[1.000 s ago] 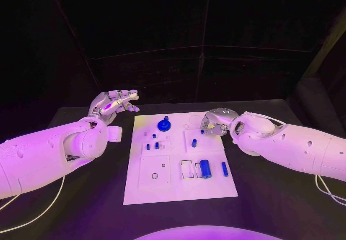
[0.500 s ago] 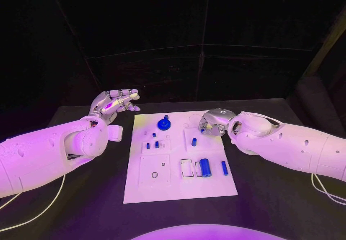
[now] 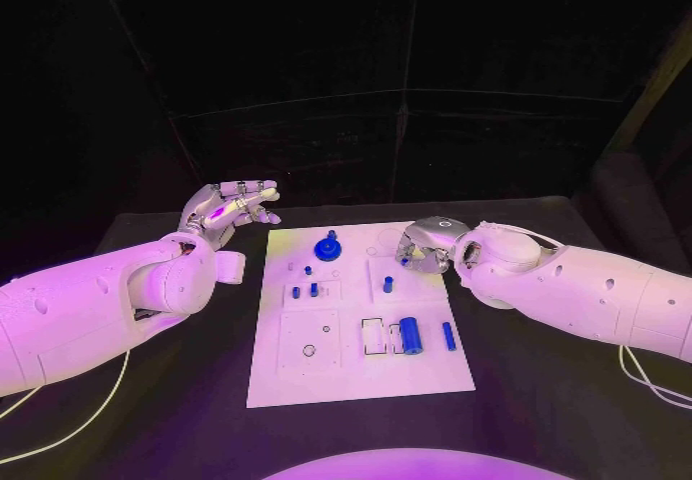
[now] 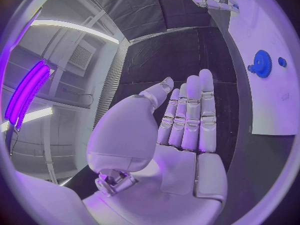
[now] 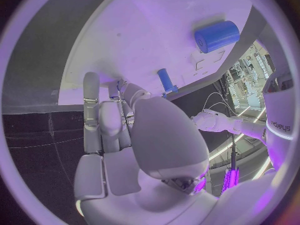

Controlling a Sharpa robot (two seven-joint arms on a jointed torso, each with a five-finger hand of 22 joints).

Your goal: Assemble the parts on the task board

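Beside the task board, left hand spread, empty; right hand over it (grasp unclear).

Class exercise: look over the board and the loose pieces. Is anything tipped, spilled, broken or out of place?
Nothing stands out. The task board lies flat on the table, its blue parts all on the board, none spilled onto the table. Left hand hovers open beside it.

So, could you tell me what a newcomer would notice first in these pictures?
Probably the white task board in the middle of the black table, dotted with small blue parts, the gear-like one at its far end. Next, the left hand, raised with nothing in it beside the board's far left corner, and the right hand, over its far right edge.
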